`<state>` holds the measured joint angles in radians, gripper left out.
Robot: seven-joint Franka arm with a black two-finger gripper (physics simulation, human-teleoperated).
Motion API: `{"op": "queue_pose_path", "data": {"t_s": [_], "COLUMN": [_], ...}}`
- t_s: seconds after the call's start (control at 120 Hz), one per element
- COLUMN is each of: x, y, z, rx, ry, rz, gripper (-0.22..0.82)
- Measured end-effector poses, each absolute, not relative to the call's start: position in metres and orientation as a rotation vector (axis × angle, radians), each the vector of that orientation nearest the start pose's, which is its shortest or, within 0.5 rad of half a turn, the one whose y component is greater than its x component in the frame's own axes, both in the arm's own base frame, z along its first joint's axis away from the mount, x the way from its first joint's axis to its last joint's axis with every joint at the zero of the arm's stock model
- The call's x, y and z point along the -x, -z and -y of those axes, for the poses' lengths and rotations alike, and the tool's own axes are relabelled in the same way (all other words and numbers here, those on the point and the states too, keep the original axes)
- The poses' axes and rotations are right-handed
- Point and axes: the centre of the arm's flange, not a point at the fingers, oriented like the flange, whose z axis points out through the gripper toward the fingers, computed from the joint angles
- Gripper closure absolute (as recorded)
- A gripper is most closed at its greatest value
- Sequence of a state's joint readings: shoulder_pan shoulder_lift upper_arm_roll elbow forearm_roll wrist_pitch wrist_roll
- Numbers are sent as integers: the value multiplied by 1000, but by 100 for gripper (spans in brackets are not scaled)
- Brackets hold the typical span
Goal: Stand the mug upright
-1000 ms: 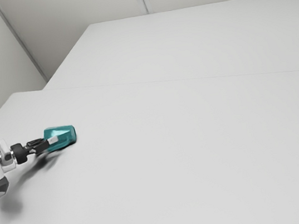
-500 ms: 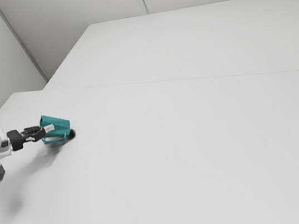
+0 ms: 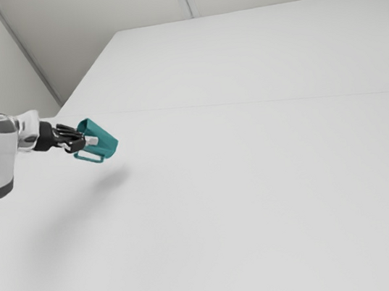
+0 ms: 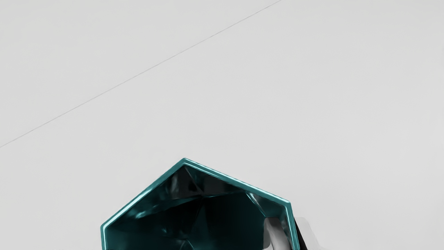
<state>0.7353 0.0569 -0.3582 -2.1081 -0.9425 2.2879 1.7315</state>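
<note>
Exterior view: the faceted teal mug (image 3: 103, 138) is on the far side of the black two-finger gripper (image 3: 90, 141) from the arm, toward the exterior view's right. Its long axis slants, with the open mouth higher and toward the exterior view's left, and the closed base lower and toward the right. The teal loop handle (image 3: 88, 159) hangs from the side facing the exterior view's lower left. The soft shadow (image 3: 115, 178) lies apart from the mug, so the mug is up off the white desk (image 3: 262, 208).

In the wrist view, the gripper is clamped on the mug's wall close by the angular teal rim (image 4: 239, 181): one grey fingertip (image 4: 276, 234) sits inside the mouth, the other, pale fingertip (image 4: 308, 231) outside.

The mug is not upright, and I judge the task part-way along. What matters is the angle between its axis and the desk: the coming move should swing the base further beneath the mouth, then lower it until the bottom meets the surface flat. Setting it down at this slant would land it on a base edge, and the one-sided hold on the wall could let it pivot. Beyond the seam (image 3: 196, 106) stretches a second white surface (image 3: 254, 56), well apart from the mug and unlikely to hinder that move.
</note>
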Motion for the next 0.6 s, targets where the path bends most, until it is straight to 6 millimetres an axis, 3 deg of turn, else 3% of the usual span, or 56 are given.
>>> {"op": "queue_pose_path", "data": {"t_s": [0.142,0.208,0.325,0.408,0.6], "x": [-547,-544,-537,-532,-527], "y": [-426,-438,-438,-432,-416], "z": [-134,-103,-58,-47,-45], "rx": [2986,2982,2984,2988,2979], "ry": [826,682,417,256,26], "rz": [-1332,-1367,-1357,-1270,-971], "gripper": [76,76,77,77,78]}}
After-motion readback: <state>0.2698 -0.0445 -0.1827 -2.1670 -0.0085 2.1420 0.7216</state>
